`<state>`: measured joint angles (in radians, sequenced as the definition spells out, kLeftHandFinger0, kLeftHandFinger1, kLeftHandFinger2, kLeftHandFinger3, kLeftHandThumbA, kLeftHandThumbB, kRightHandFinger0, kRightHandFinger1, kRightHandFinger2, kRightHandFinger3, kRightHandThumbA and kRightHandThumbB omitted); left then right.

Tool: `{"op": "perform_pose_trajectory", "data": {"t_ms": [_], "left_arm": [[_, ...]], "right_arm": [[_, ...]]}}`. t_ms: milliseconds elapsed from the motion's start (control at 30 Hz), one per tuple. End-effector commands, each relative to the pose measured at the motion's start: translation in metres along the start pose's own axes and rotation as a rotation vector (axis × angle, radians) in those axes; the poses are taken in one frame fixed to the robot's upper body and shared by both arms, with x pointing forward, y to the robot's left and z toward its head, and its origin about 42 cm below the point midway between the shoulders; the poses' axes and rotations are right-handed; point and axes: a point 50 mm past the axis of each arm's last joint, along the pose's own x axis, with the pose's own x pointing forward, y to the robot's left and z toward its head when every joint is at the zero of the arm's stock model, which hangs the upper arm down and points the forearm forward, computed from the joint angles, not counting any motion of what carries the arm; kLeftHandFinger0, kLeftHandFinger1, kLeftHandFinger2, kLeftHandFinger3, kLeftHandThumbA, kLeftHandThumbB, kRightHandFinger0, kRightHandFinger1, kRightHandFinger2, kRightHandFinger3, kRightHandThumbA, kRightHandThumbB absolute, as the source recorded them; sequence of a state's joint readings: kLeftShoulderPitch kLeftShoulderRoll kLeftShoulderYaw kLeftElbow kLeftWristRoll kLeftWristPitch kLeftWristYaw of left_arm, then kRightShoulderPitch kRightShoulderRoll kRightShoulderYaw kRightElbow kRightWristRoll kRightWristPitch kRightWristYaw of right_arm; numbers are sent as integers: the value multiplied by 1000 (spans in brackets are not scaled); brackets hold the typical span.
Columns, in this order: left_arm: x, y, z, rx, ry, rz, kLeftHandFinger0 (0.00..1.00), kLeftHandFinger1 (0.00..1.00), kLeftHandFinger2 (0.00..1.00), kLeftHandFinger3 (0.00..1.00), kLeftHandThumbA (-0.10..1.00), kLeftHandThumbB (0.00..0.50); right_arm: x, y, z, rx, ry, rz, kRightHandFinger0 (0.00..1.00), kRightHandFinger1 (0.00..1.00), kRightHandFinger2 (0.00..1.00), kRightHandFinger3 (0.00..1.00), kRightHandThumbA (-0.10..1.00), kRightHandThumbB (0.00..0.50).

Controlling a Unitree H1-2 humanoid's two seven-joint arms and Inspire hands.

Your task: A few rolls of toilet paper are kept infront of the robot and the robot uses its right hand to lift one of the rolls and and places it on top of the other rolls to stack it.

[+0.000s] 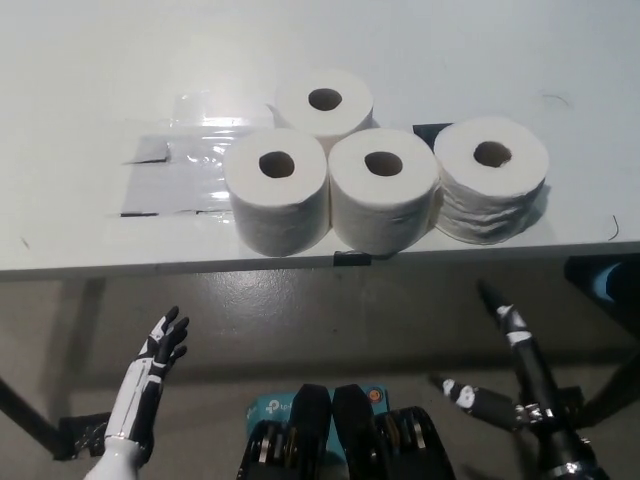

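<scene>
4 toilet paper rolls upright on white counter [90, 150], near front edge; left roll [277, 190] touching middle roll [384, 190]; rear roll [324, 103] tucked behind those 2; right roll [492, 178] just beside middle roll, none stacked; right hand [505, 345] below counter edge, under right roll, fingers spread, holding nothing; left hand [160, 355] low at lower left, fingers apart, empty; clear tape patch [180, 170] on counter left of rolls.

Four white toilet paper rolls stand upright near the table's front edge [150, 262]: left roll [277, 190], middle roll [383, 188] touching it, right roll [492, 177], back roll [324, 103] behind them
</scene>
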<state>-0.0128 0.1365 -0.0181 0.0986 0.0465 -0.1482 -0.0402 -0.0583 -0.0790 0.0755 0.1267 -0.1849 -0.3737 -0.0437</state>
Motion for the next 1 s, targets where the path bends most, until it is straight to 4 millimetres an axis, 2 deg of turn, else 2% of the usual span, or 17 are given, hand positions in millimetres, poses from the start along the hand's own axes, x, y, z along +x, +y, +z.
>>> {"op": "perform_pose_trajectory", "data": {"t_ms": [0,67,133,233,367,400,467,533,600,633,700,733,767,833,867,967], "left_arm": [[6,-3,10,10,-67,-23,1000,1000,1000,1000,998,147],[8,-4,10,14,-67,-22,1000,1000,1000,1000,1000,145],[8,-4,10,12,-68,-20,1000,1000,1000,1000,1000,145],[6,-4,9,3,-65,-20,1000,1000,1000,1000,996,145],[5,-4,8,-2,-63,-17,1000,1000,1000,1000,992,143],[5,-4,8,-1,-63,-15,1000,1000,1000,1000,992,144],[4,-4,8,0,-60,-13,1000,1000,1000,1000,994,149],[5,-4,8,-1,-62,-12,1000,1000,1000,1000,996,154],[4,-4,8,6,-69,-8,1000,1000,1000,1000,999,143],[4,-4,8,6,-69,-8,1000,1000,1000,1000,999,144],[5,-3,8,5,-69,-5,1000,1000,1000,1000,1000,146],[5,-3,8,4,-70,-4,1000,1000,1000,1000,1000,146],[5,-2,9,3,-71,-4,1000,1000,1000,1000,1000,148],[5,-2,10,-2,-70,-5,1000,1000,1000,1000,1000,141],[4,-2,10,-3,-69,-6,1000,1000,1000,1000,1000,138],[3,-2,9,-3,-66,-8,1000,1000,1000,1000,1000,142]], "right_arm": [[6,-17,43,68,-215,-126,1000,1000,1000,1000,878,169],[8,-34,78,89,-305,-177,1000,1000,1000,1000,921,171],[10,-48,101,74,-361,-211,1000,1000,1000,1000,926,180],[23,-77,145,0,-497,-254,1000,1000,1000,1000,928,150],[52,-119,189,-91,-553,-264,1000,1000,1000,1000,930,216],[62,-131,198,-130,-561,-236,1000,1000,1000,1000,944,193],[87,-155,218,-209,-521,-190,1000,1000,1000,1000,950,202],[117,-176,234,-282,-416,-130,1000,1000,1000,1000,986,257],[157,-196,254,-364,-298,-43,1000,1000,1000,1000,979,261],[166,-200,257,-373,-278,-26,1000,1000,1000,1000,966,258],[198,-208,265,-354,-202,24,1000,1000,1000,1000,911,294],[208,-210,267,-394,-171,45,1000,1000,1000,1000,941,300],[220,-213,269,-435,-135,70,1000,1000,1000,1000,962,282],[254,-216,273,-486,-11,142,1000,1000,1000,1000,989,358],[262,-217,273,-510,23,166,1000,1000,1000,1000,1000,365],[288,-216,272,-544,116,247,1000,1000,1000,1000,969,344]]}}
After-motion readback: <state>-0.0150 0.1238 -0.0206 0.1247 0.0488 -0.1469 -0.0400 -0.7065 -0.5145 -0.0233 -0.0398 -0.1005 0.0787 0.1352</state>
